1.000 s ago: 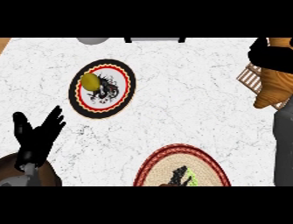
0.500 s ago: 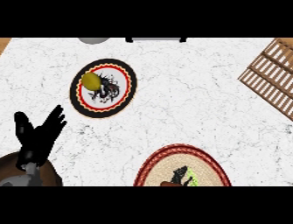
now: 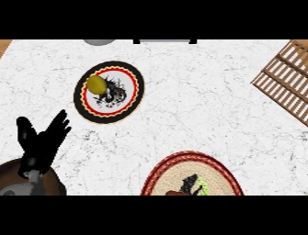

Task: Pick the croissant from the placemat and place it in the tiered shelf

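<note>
Left hand [image 3: 42, 142] rests open, fingers up, at the lower left of the white marbled counter [image 3: 204, 105]. One slatted wooden tiered shelf [image 3: 299, 82] sits right. Two round woven placemats: red-rimmed [image 3: 191, 176], black-rimmed [image 3: 109, 92] bearing a yellow lump [image 3: 97, 84]. Croissant unseen.

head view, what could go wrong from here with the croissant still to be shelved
The wooden tiered shelf is cut off by the view's right edge, so placing there may be hard to check. No croissant can be made out in this view. Only the left robot hand shows, open, far from the shelf.
</note>
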